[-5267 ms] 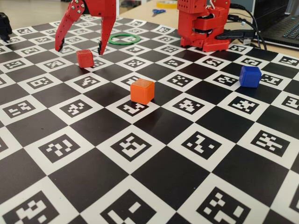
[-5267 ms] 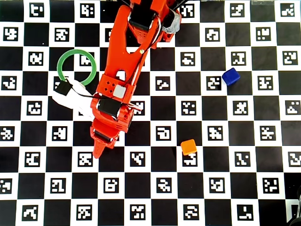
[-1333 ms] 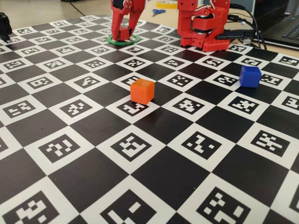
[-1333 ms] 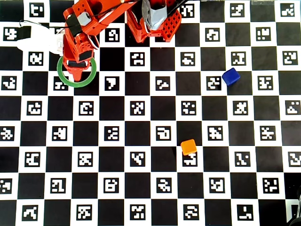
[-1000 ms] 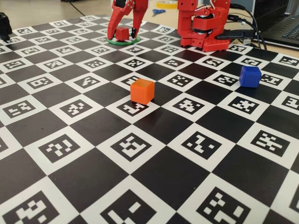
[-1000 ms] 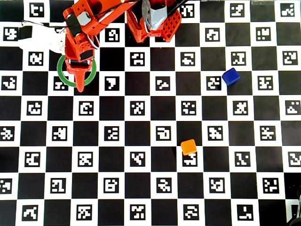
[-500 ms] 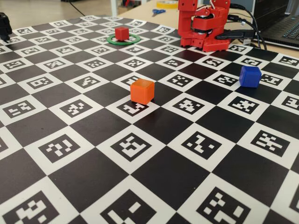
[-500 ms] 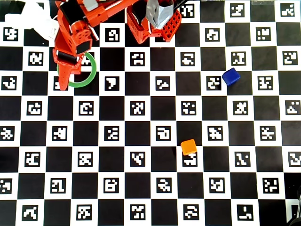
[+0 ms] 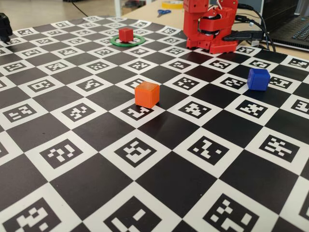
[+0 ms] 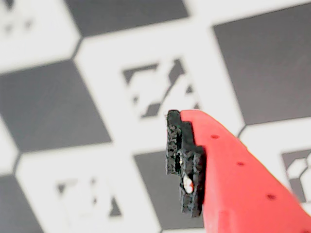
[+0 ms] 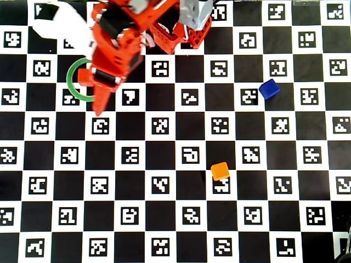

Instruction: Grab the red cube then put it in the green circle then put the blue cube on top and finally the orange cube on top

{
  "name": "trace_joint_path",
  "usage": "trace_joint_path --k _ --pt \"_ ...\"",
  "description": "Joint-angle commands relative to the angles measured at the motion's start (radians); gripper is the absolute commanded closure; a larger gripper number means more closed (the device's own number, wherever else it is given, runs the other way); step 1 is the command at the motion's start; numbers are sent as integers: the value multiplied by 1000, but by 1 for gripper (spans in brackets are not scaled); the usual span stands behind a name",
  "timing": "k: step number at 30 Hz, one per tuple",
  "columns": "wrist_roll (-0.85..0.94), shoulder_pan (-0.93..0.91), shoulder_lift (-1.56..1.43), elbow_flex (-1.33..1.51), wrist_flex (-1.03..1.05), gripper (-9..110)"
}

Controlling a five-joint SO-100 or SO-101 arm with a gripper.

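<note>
Checkered marker board [image 9: 159, 130] covers most of the table, with a laptop and scissors at its far edge in the fixed view. Largest on it is the red arm, its base [image 9: 210, 26] standing just right of the ring in that view. In the overhead view the arm reaches over the ring's right half, and the gripper [image 11: 100, 101] points just past the ring's near rim. Whether its fingers are spread or pressed together I cannot tell; the wrist view shows only one finger [image 10: 233, 170] over bare board, holding nothing.

Ring [image 9: 116, 42]: the red cube [image 9: 126, 34] sits inside it, free of the arm, so the first step looks done. Blue cube [image 9: 259, 79] lies well to the ring's right, and the orange cube [image 9: 147, 94] lies well nearer the camera than the ring. Both are on the board, unstacked, so two placements remain, blue first.
</note>
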State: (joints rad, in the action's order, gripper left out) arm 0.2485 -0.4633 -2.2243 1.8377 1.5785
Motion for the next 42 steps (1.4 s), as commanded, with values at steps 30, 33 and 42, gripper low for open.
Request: trace_joint_path --k 30,33,42 --pt "-270 1124 38 133 -84 53" --pt "-255 1155 40 156 -123 53" --pt "-385 1299 184 201 -209 51"
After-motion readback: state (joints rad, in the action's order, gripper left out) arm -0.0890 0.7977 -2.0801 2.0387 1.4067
